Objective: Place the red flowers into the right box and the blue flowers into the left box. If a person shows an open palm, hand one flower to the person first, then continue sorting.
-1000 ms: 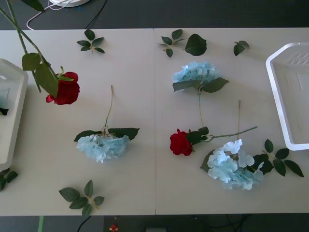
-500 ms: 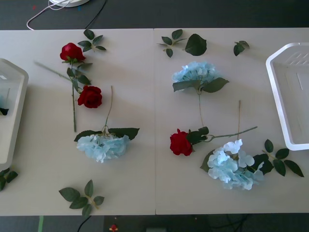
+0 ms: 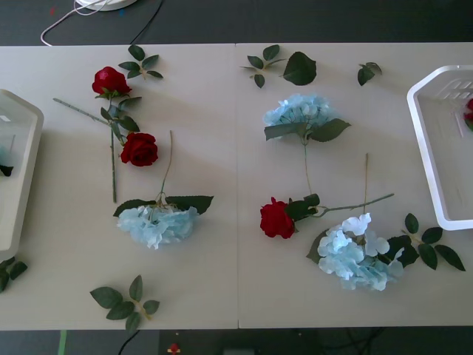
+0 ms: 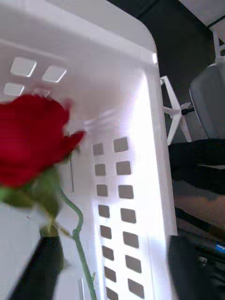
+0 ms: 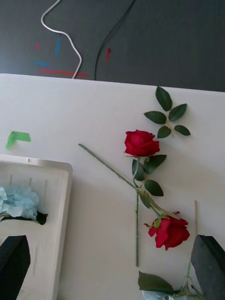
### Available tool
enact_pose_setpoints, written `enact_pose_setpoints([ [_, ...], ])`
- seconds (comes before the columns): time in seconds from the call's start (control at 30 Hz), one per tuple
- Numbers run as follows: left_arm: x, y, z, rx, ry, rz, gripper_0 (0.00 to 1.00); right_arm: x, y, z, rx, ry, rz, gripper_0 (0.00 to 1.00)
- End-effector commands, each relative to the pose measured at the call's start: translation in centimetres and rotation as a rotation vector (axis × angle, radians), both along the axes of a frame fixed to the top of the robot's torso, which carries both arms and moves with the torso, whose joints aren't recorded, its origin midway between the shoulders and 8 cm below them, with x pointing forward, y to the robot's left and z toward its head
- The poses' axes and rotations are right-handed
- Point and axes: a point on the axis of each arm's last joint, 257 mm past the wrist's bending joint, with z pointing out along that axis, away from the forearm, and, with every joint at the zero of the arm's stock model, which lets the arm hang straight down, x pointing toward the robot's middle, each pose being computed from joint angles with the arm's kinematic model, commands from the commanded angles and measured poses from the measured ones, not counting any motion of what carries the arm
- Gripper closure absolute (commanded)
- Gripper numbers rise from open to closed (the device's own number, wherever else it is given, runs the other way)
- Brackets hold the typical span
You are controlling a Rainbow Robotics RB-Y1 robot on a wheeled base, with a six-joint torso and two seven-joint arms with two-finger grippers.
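In the right wrist view a red rose (image 4: pixel 30 136) on a green stem hangs over the lattice wall of the right box (image 4: pixel 122 187), between the spread black fingers (image 4: pixel 44 267) of my open right gripper (image 4: pixel 112 276). The front view has that box (image 3: pixel 423 148) at the table's right edge, with a bit of red (image 3: pixel 468 109) inside it. Two red roses (image 3: pixel 111 80) (image 3: pixel 139 148) lie far left and one (image 3: pixel 277 218) lies in the middle. Three blue hydrangeas (image 3: pixel 299 109) (image 3: pixel 157 223) (image 3: pixel 358 255) lie on the table. My left gripper (image 5: pixel 110 276) hovers open near the left box (image 5: pixel 61 225), which holds a blue hydrangea (image 5: pixel 18 201).
Loose green leaf sprigs (image 3: pixel 126 299) (image 3: pixel 140 63) (image 3: pixel 429 248) are scattered about the table, and one large leaf (image 3: pixel 299 68) lies at the back. White and black cables (image 3: pixel 89 11) run over the dark floor beyond the far edge. An office chair base (image 4: pixel 176 112) stands beside the right box.
A rose that was in the air at the far left has come down, and two roses now lie there. A red rose has appeared in the right box at the right edge.
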Motion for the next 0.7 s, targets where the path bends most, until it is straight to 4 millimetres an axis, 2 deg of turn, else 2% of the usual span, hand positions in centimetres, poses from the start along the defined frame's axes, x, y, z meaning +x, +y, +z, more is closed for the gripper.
enact_pose_setpoints([
  [0.03, -0.8, 4.4, 1.2, 0.029, -0.015, 0.077, 0.00, 1.4, 0.8, 2.1, -0.011, -0.039, 0.018, 0.00],
  [0.13, -0.4, 6.0, 0.0, 0.079, 0.021, 0.059, 0.00, 1.3, 0.7, 2.1, -0.008, -0.038, 0.014, 0.00],
  [0.27, 0.6, 7.0, -1.1, 0.108, 0.038, 0.014, 0.00, 1.1, 1.0, 2.0, 0.017, -0.029, 0.002, 0.00],
  [0.4, 1.6, 8.2, -3.1, 0.116, 0.073, -0.035, 0.00, 0.4, 2.0, 2.6, 0.048, -0.007, -0.014, 0.00],
  [0.53, 2.5, 8.4, -6.0, 0.116, 0.116, -0.090, 0.00, -1.3, 3.3, 3.3, 0.079, 0.020, -0.028, 0.00],
  [0.7, 3.7, 6.9, -11.0, 0.150, 0.185, -0.134, 0.00, -3.6, 5.7, 4.2, 0.119, 0.046, -0.006, 0.00],
])
